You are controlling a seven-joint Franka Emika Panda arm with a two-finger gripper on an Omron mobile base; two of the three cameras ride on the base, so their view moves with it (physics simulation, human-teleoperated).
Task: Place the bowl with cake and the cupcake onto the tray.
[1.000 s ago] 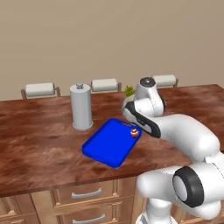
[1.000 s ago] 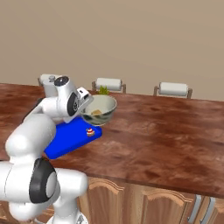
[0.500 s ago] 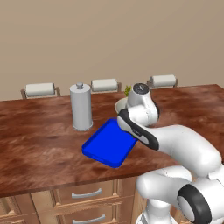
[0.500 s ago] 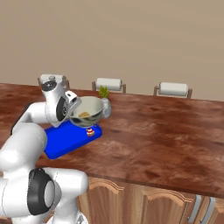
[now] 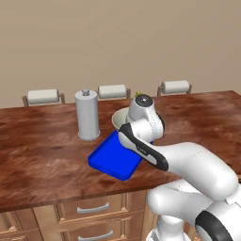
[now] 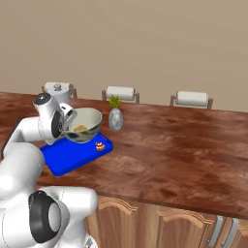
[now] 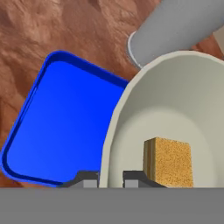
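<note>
My gripper (image 7: 110, 179) is shut on the rim of the bowl with cake (image 7: 175, 109), one fingertip inside the wall and one outside. A tan cake cube (image 7: 168, 162) lies in the bowl. In the right base view the bowl with cake (image 6: 83, 124) hangs tilted just above the blue tray (image 6: 68, 157), held at its left rim by my gripper (image 6: 69, 128). The cupcake (image 6: 100, 146) stands on the tray's right end, beside the bowl. In the left base view the bowl with cake (image 5: 120, 118) peeks out behind my hand, over the tray (image 5: 113, 160).
A tall grey canister (image 5: 88, 115) stands just beyond the tray, close to the bowl. A small grey vase with a green plant (image 6: 115, 118) is right of the bowl. Chair backs line the counter's back edge. Bare wood counter (image 6: 184, 150) spreads to the right.
The arm has swung the held bowl leftward in the right base view, from over the cupcake end toward the middle of the tray. The cupcake and tray stayed put.
</note>
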